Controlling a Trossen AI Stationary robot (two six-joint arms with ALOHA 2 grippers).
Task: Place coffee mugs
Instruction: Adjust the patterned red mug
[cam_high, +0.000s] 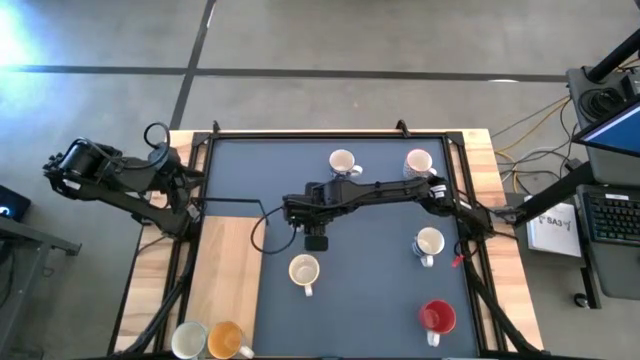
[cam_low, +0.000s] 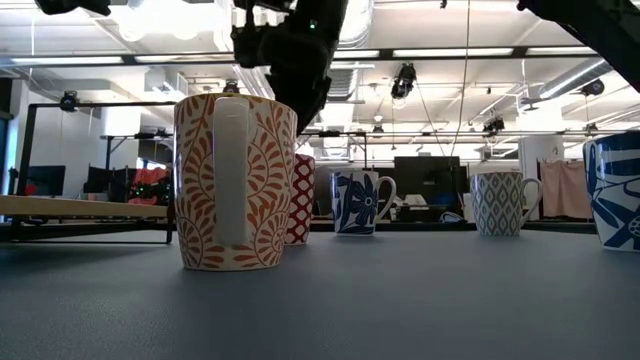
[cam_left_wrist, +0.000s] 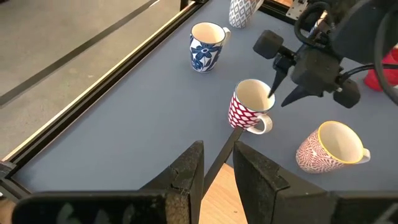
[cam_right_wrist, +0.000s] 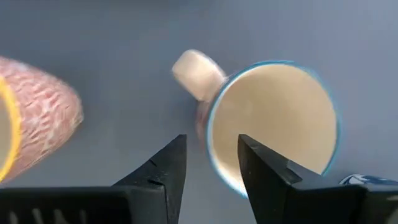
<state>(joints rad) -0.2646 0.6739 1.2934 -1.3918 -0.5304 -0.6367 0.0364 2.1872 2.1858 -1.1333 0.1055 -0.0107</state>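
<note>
A red-and-white patterned coffee mug (cam_left_wrist: 247, 107) stands upright on the dark grey mat (cam_high: 370, 290), its handle (cam_right_wrist: 195, 74) out to one side. My right gripper (cam_left_wrist: 277, 99) hangs over it, pointing steeply down and open. One finger (cam_right_wrist: 264, 171) is over the mug's mouth and the other (cam_right_wrist: 165, 168) is outside, so they straddle the rim (cam_right_wrist: 214, 112) with a gap on either side. In the high view the gripper (cam_high: 315, 238) hides this mug. An orange-patterned mug (cam_left_wrist: 331, 147) stands close by. My left gripper (cam_left_wrist: 219, 171) waits at the table's left edge, its fingers a little apart with nothing between them.
More mugs stand on the mat: two at the far side (cam_high: 343, 162) (cam_high: 418, 162), one at the right (cam_high: 428, 243), a red one near the front right (cam_high: 437, 317). A white mug (cam_high: 188, 340) and an orange mug (cam_high: 228, 340) sit on the wooden strip at front left. A black rail (cam_high: 330, 134) frames the mat.
</note>
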